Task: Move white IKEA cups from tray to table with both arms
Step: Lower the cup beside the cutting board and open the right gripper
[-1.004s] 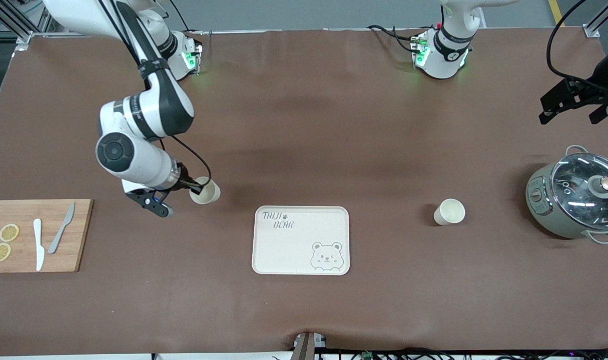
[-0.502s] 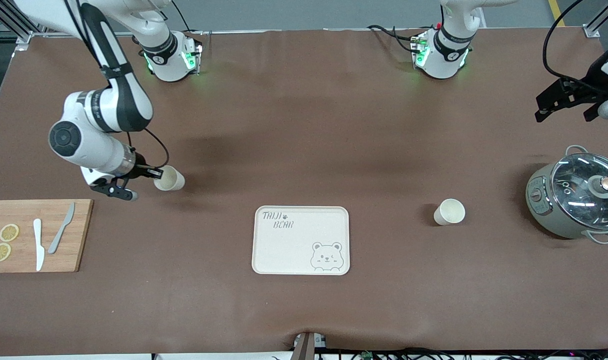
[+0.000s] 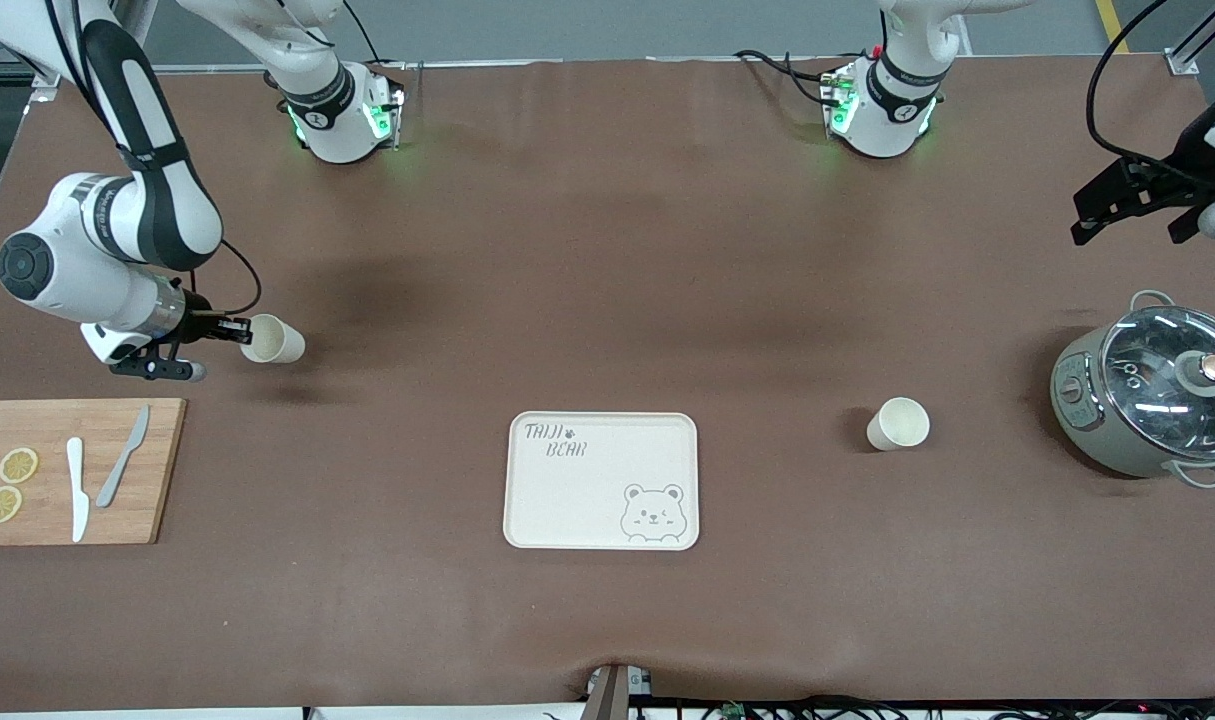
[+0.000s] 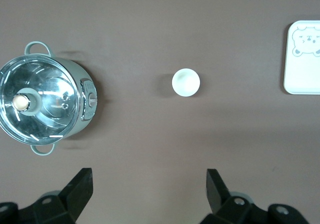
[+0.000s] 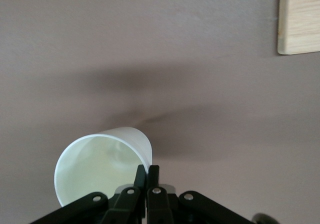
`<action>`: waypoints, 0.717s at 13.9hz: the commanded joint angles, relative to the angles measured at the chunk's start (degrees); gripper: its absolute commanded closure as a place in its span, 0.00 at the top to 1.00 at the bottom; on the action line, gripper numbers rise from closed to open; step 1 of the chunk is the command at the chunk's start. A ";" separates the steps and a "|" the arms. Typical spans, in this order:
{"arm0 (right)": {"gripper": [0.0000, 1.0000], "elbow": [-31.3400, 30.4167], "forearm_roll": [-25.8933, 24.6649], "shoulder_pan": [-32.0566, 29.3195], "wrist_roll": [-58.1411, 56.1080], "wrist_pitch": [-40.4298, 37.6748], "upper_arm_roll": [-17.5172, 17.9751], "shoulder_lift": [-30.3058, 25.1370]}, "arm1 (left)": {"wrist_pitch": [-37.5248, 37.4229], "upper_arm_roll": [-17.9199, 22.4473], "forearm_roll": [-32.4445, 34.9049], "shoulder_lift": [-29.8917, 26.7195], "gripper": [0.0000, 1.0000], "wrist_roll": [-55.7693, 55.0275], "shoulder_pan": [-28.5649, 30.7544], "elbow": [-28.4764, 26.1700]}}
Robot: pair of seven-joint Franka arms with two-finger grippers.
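**Inspector:** Status?

**Operator:** My right gripper [image 3: 235,329] pinches one cup [image 3: 274,338] by its rim, airborne over the table [image 3: 567,250]. The tray [image 3: 603,480] is empty. The second cup [image 3: 898,423] stands delivered. My left gripper [image 3: 1139,212] waits, fingers wide. One placement remains.

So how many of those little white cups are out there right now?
2. One cup stands on the table between the tray and the pot. The right gripper holds the other cup above the table, near the cutting board.

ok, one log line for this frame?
right gripper: shut on cup, above table | left gripper: open, waiting over table | second cup: on table | tray: no cups
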 commanded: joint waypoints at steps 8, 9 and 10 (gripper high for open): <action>1.00 -3.50 -0.32 -3.93 -4.11 3.55 1.29 0.35 | -7.09 -0.09 -0.53 -1.16 1.00 2.13 2.70 3.56; 1.00 -2.19 -0.14 -3.93 -4.11 0.67 1.29 0.26 | -7.17 -0.09 -0.53 -1.16 1.00 2.21 2.70 3.47; 1.00 0.61 -0.14 -3.75 -4.11 -3.28 1.38 0.26 | -7.70 -0.09 -0.62 -1.16 1.00 2.21 2.70 3.38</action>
